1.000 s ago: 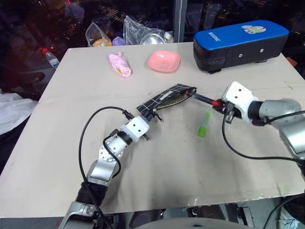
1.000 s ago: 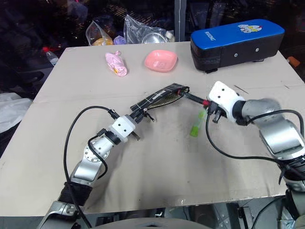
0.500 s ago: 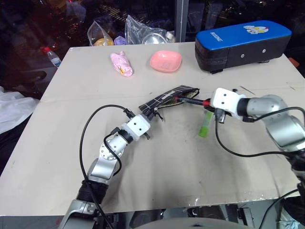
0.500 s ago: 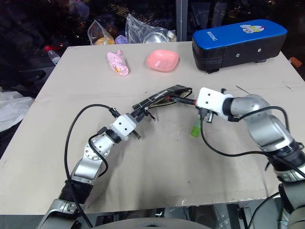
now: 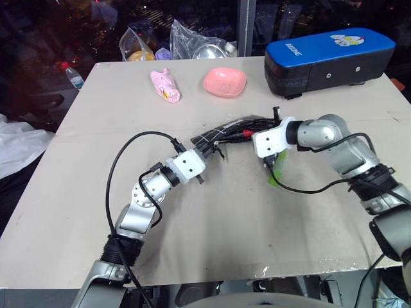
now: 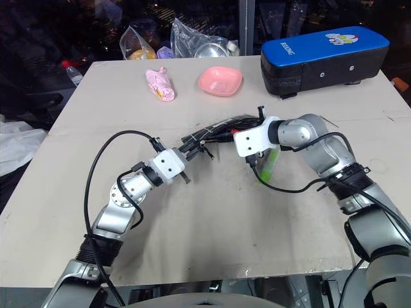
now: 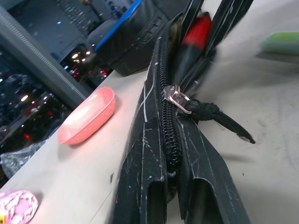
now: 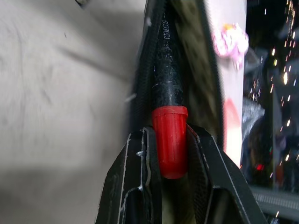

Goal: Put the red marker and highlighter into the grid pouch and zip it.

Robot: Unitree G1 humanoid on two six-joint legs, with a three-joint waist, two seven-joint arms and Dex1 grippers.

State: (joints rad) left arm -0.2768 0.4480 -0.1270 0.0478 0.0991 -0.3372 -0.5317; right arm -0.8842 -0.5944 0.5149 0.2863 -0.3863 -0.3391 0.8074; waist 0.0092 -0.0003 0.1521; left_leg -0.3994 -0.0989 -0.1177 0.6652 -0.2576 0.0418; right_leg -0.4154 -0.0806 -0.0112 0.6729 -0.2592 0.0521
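The grid pouch (image 5: pixel 218 135) lies mid-table with its zipper open. My left gripper (image 5: pixel 203 150) is shut on the pouch's near end, just behind the zipper pull (image 7: pixel 176 99). From the other end, my right gripper (image 5: pixel 249 135) is shut on the red marker (image 8: pixel 170 140). The marker's black front part reaches into the pouch's open mouth, and its red end (image 7: pixel 196 35) shows between the zipper rows. The light-green highlighter (image 5: pixel 277 171) lies on the table just beside and below the right gripper, touching neither gripper.
A big blue-and-black case (image 5: pixel 327 58) stands at the back right. A pink dish (image 5: pixel 224 81) and a pink wrapped item (image 5: pixel 164 86) sit at the back. Plastic bags (image 5: pixel 192 43) lie at the far edge. A bottle (image 5: pixel 69 77) stands off the table's left side.
My right gripper has swung left with the red marker and rolled its wrist, pushing the marker's black end into the pouch's mouth. The left gripper has stayed on the pouch.
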